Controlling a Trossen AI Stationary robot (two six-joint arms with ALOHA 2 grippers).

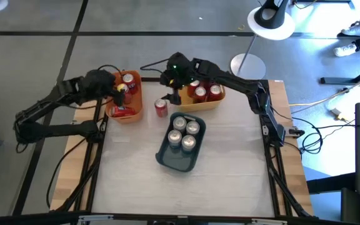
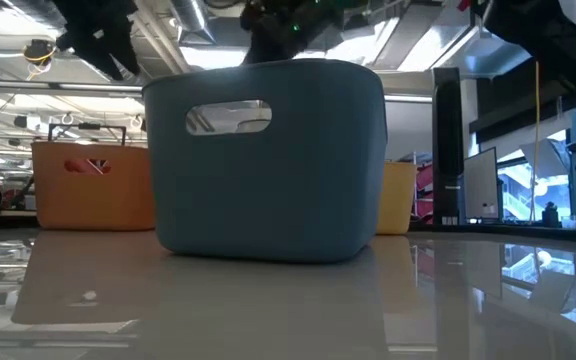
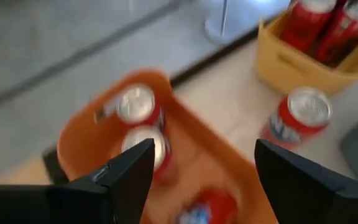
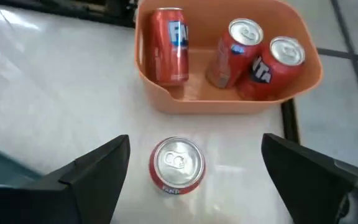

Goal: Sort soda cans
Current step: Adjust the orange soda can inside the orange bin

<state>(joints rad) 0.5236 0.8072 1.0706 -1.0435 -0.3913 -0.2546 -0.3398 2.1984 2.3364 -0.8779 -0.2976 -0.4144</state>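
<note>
A lone red soda can (image 1: pixel 161 107) stands upright on the table between the orange bin (image 1: pixel 112 111) and the yellow bin (image 1: pixel 206 104). My right gripper (image 1: pixel 170 95) hovers open above it; in the right wrist view the can (image 4: pixel 178 165) shows between the spread fingers, untouched. My left gripper (image 1: pixel 120 89) hangs open over the orange bin, which holds three red cans (image 4: pixel 241 53), one lying down (image 1: pixel 124 112). The yellow bin holds red cans (image 1: pixel 200 92). The dark blue-grey bin (image 1: pixel 179 161) holds several silver cans (image 1: pixel 184 132).
The blue-grey bin (image 2: pixel 268 160) stands nearest the front and blocks most of the low view, with the orange bin (image 2: pixel 93 185) and yellow bin (image 2: pixel 398 195) behind it. Bare tabletop (image 1: pixel 230 156) stretches to the near and right sides. A lamp stand base (image 1: pixel 247 64) sits beyond the far edge.
</note>
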